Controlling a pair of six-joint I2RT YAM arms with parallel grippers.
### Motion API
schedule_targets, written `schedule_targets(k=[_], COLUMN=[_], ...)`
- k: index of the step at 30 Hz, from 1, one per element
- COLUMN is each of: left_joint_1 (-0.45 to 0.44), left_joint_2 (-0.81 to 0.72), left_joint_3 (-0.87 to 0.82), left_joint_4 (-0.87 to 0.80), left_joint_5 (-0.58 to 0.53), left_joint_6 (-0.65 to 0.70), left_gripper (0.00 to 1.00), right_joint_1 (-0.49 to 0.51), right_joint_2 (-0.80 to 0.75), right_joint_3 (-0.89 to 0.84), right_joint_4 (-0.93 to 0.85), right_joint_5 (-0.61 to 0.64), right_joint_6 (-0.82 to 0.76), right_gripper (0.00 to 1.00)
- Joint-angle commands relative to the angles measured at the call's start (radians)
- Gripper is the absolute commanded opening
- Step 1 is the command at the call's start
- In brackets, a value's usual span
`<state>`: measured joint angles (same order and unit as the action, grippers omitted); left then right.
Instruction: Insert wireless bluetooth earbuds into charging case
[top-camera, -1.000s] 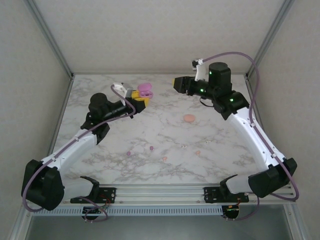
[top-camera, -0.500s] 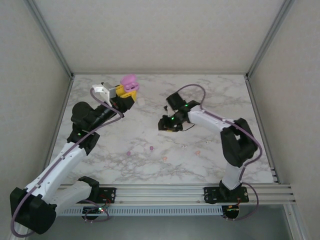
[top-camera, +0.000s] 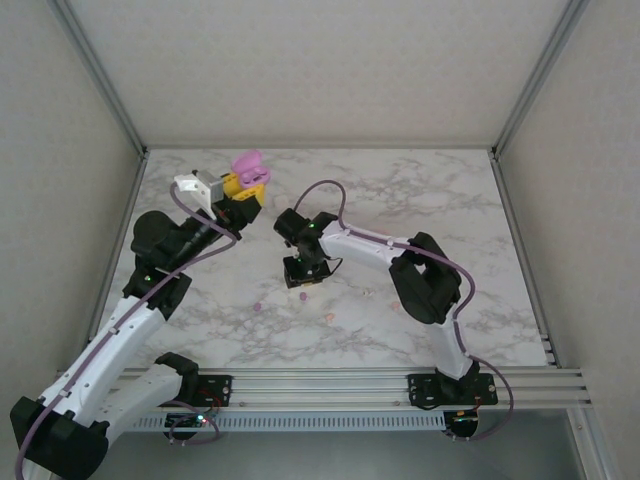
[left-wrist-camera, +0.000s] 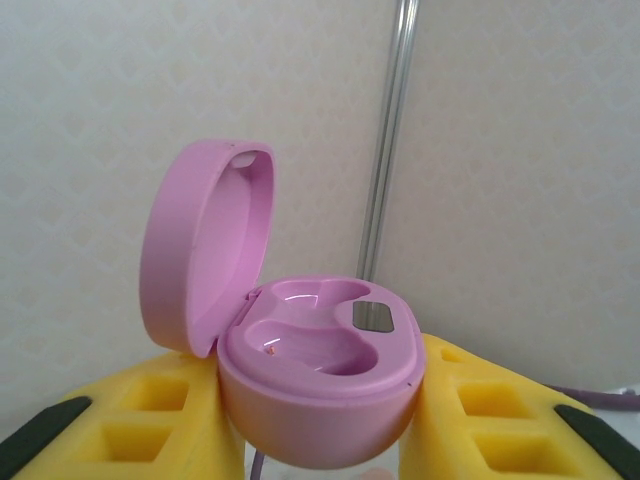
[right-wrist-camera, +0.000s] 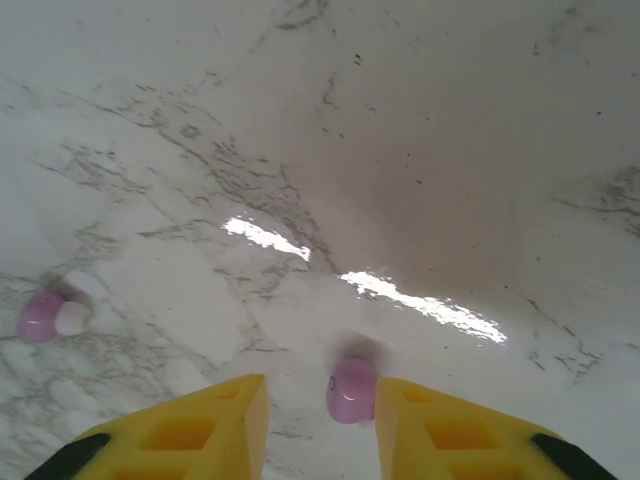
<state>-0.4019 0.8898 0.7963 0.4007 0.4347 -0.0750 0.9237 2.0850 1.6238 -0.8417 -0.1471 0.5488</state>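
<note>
A purple charging case (left-wrist-camera: 318, 395) with its lid standing open and both wells empty sits between the yellow fingers (left-wrist-camera: 180, 410) of my left gripper (left-wrist-camera: 325, 405), which is shut on it. The top view shows the case (top-camera: 247, 166) held up over the back left of the table by the left gripper (top-camera: 245, 188). My right gripper (right-wrist-camera: 318, 388) points down at the table, open just above a purple earbud (right-wrist-camera: 352, 390). The bud lies on the marble below the fingertips, nearer the right finger (right-wrist-camera: 440, 430) than the left. From above, that bud (top-camera: 303, 296) lies just below the right gripper (top-camera: 303, 280).
A second purple earbud (right-wrist-camera: 42, 318) with a whitish tip lies to the left, also seen from above (top-camera: 258, 307). A pink-orange bud (top-camera: 330, 317) lies toward the near side. The right arm's elbow (top-camera: 425, 285) is folded over the table's right side.
The right arm swung from the back right to the table's middle and came down over the purple bud, its jaws narrowing. The left arm shifted the case slightly left and back.
</note>
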Motion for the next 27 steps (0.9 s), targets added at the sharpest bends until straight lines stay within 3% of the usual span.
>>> schedule_targets(k=[1, 27], left_joint_1=[0.003, 0.003], left_joint_2=[-0.013, 0.001], left_joint_3=[0.026, 0.041], left_joint_4=[0.006, -0.014], left_joint_5=[-0.013, 0.005], left_joint_6=[0.014, 0.017], left_gripper=[0.27, 0.29], right_joint_1=[0.019, 0.058], right_joint_2=[0.035, 0.143], right_joint_3=[0.049, 0.120], right_joint_4=[-0.090, -0.158], right_joint_5=[0.064, 0.101], right_joint_6=[0.022, 0.011], right_gripper=[0.33, 0.26])
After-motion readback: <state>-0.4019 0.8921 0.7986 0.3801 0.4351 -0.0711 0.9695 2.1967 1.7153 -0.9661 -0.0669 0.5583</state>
